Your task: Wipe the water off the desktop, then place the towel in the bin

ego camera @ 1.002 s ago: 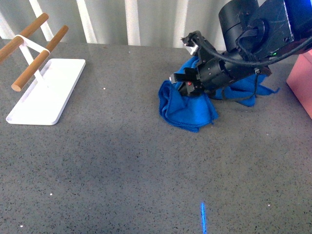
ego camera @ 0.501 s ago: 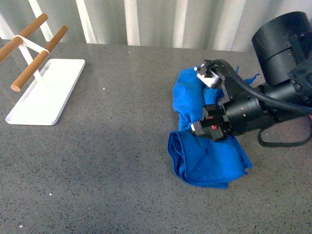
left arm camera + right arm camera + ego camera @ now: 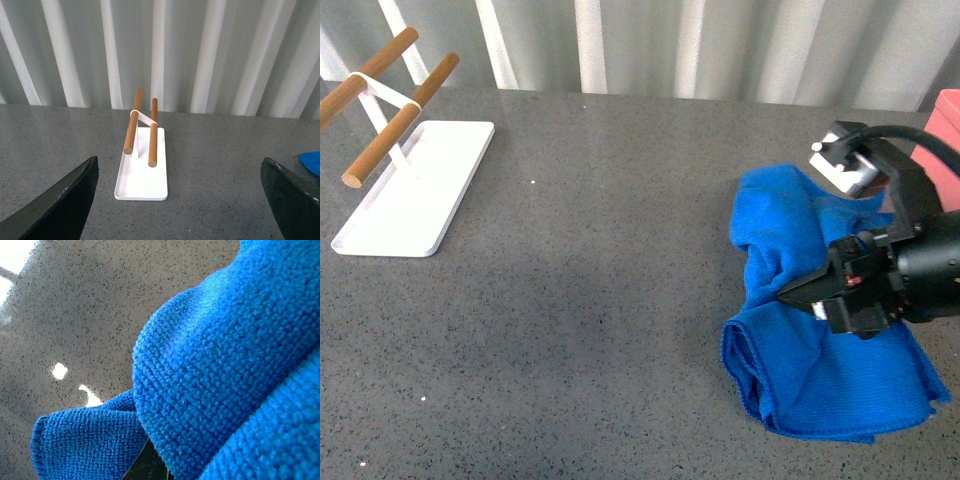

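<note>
**Sam:** What do you see on the left side?

**Me:** A white tray (image 3: 415, 190) sits on the grey bench (image 3: 590, 320), far over on the left. Two wooden bars (image 3: 405, 110) are held up over it on a white stand. They lie side by side and slant from front-left to back-right.

**Sam:** And your left gripper?

**Me:** In the left wrist view my left gripper (image 3: 178, 162) is wide open. I see one dark finger at each side, and it holds nothing. The tray is straight ahead of it.

**Sam:** Where is the towel?

**Me:** The blue towel (image 3: 820, 380) lies on the right side of the bench, well apart from the tray. Its long way runs from the back of the bench to the front, and the front end leans a little to the right. It is wide at both ends and thin in the middle. The front end has a fat rolled fold on its left edge.

**Sam:** Does your right gripper have it?

**Me:** Yes. My right gripper (image 3: 800, 298) points left, across the towel. Its tips come together in a point at the thin middle, and the cloth is pinched there. In the right wrist view I see fuzzy blue cloth very close up.

**Sam:** And the bin?

**Me:** The pink bin (image 3: 945, 120) peeks in at the right edge, near the towel's back end.
</note>
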